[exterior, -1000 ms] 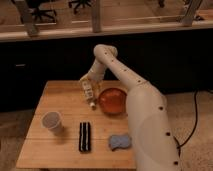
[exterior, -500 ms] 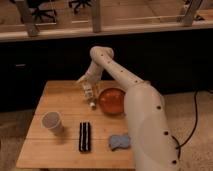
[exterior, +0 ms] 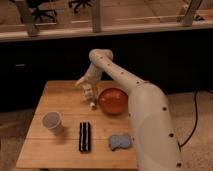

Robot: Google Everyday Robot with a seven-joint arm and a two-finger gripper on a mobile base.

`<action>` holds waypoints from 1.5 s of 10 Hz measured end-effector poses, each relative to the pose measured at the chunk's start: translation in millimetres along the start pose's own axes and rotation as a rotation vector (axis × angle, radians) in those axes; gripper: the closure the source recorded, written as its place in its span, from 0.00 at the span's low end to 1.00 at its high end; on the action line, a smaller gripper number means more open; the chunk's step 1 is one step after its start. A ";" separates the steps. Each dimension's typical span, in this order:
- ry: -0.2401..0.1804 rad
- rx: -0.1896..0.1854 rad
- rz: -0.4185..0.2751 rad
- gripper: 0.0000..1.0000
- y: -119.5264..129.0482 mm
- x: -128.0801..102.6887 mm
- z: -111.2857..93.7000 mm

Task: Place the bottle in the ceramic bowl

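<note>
1. A wooden table [exterior: 60, 92] carries everything here.
2. A big white robot arm [exterior: 145, 107] comes up from the near right corner. It reaches over the right side of the table, bends high above the far edge, and then points back down.
3. The gripper [exterior: 84, 83] is at the end of the arm. It hangs over the table near the far edge, about halfway along it.
4. The gripper's two fingers are spread apart, and they are not squeezing anything.
5. The bottle [exterior: 89, 96] is right under the gripper. It is small, thin and pale, and it lies on its side.
6. The top of the bottle points toward the near edge. I cannot tell if the fingers touch it.
7. The ceramic bowl [exterior: 113, 101] is round, shiny and orange-red. It sits on the right half of the table, closer to the far edge.
8. The bottle is just beside the bowl, on its left. It is not in the bowl.
9. A whitish paper cup [exterior: 51, 121] stands near the left edge.
10. A long black thing [exterior: 85, 136] lies flat near the near edge, about in the middle.
11. A soft blue-grey thing [exterior: 120, 141] lies near the near right corner, close to the arm.
</note>
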 end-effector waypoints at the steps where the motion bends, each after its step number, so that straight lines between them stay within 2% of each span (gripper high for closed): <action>1: 0.003 -0.006 -0.010 0.20 -0.1 2.5 2.8; 6: -0.010 -0.052 -0.055 0.20 -0.3 14.2 18.7; 11: -0.046 -0.100 -0.069 0.20 8.1 13.6 40.1; 15: -0.067 -0.122 -0.070 0.20 14.2 12.2 49.1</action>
